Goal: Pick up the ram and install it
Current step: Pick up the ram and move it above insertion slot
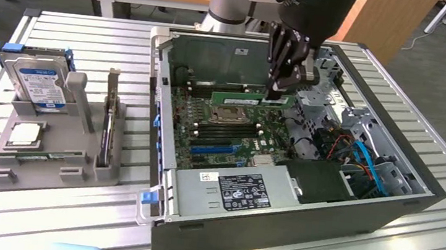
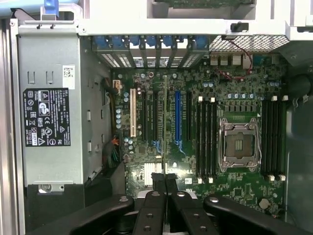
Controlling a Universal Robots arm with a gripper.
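The ram (image 1: 249, 96) is a narrow green stick held level inside the open computer case (image 1: 278, 230). My gripper (image 1: 281, 89) is shut on its right end. It hangs high over the expansion slots, on the near side of the processor socket (image 1: 228, 114). In the wrist view the black fingers (image 2: 157, 205) are pressed together, and the ram (image 2: 165, 122) runs away from them as a thin edge-on line over the motherboard. There the memory slots (image 2: 208, 139) lie on both sides of the processor socket (image 2: 238, 144).
A grey fixture (image 1: 44, 171) on the exterior view's left holds a hard drive (image 1: 36, 83), a silver processor chip (image 1: 25, 134) and an upright expansion card (image 1: 108, 125). The power supply (image 1: 237, 190) and blue cables (image 1: 368, 165) sit in the case's near half.
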